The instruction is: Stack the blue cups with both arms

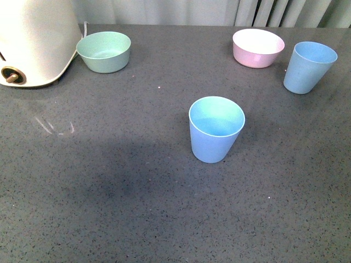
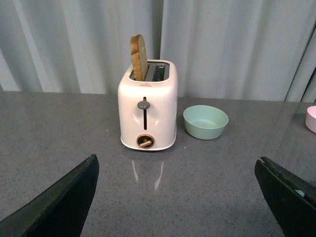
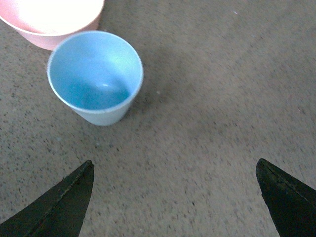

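Two light-blue cups stand upright on the grey table. One cup (image 1: 215,129) is near the middle. The other cup (image 1: 307,67) is at the far right, beside the pink bowl, and it shows empty (image 3: 96,76) in the right wrist view. My right gripper (image 3: 175,170) is open above bare table, a short way from that cup, with nothing between its fingers. My left gripper (image 2: 177,165) is open too, facing the toaster with only table between its fingers (image 2: 64,202). Neither arm appears in the front view.
A cream toaster (image 2: 147,111) with a slice of bread in one slot stands at the back left. A mint-green bowl (image 1: 104,51) sits just right of it. The pink bowl (image 1: 258,47) is at the back right. Curtains hang behind the table.
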